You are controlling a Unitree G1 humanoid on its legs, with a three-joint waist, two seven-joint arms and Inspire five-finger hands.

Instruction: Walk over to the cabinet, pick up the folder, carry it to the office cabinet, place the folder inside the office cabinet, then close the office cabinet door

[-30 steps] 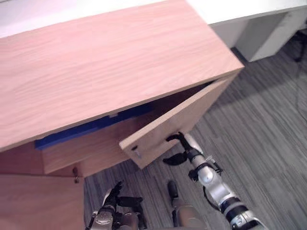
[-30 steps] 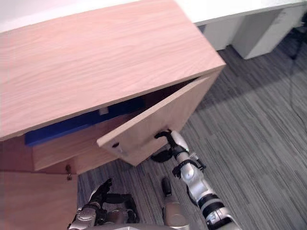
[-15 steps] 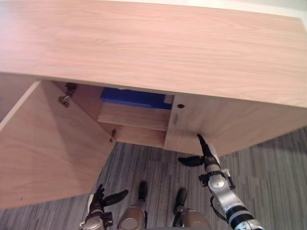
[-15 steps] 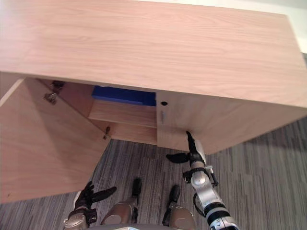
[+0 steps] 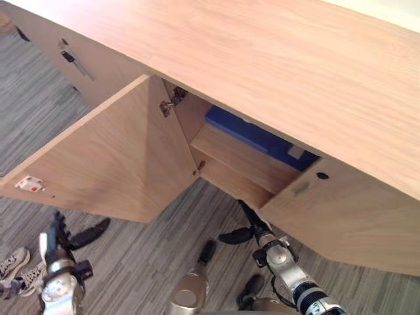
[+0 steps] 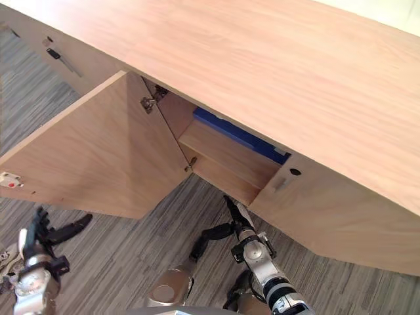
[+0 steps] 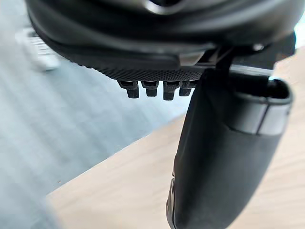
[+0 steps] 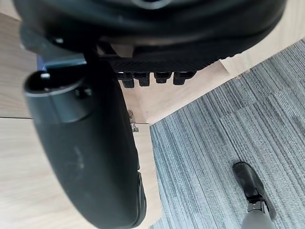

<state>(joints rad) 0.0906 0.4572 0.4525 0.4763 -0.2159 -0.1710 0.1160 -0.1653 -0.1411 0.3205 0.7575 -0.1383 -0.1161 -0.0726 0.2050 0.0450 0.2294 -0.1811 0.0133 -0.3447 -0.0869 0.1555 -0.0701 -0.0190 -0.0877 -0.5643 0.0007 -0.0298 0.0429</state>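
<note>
Wood-grain cabinet stands on grey carpet. Left door stands wide open; right door is close to shut. Blue folder lies flat on the shelf inside, visible between the doors. Right robot hand released, fingers straight, at the right door's lower left corner; contact unclear. Left robot hand released, fingers spread, near left, holding nothing.

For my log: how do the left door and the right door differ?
The left door stands wide open, inner face showing; the right door is shut or nearly so, outer face and handle showing. The right hand is by the right door's lower corner; the left hand is apart from the left door. Both are light wood.
</note>
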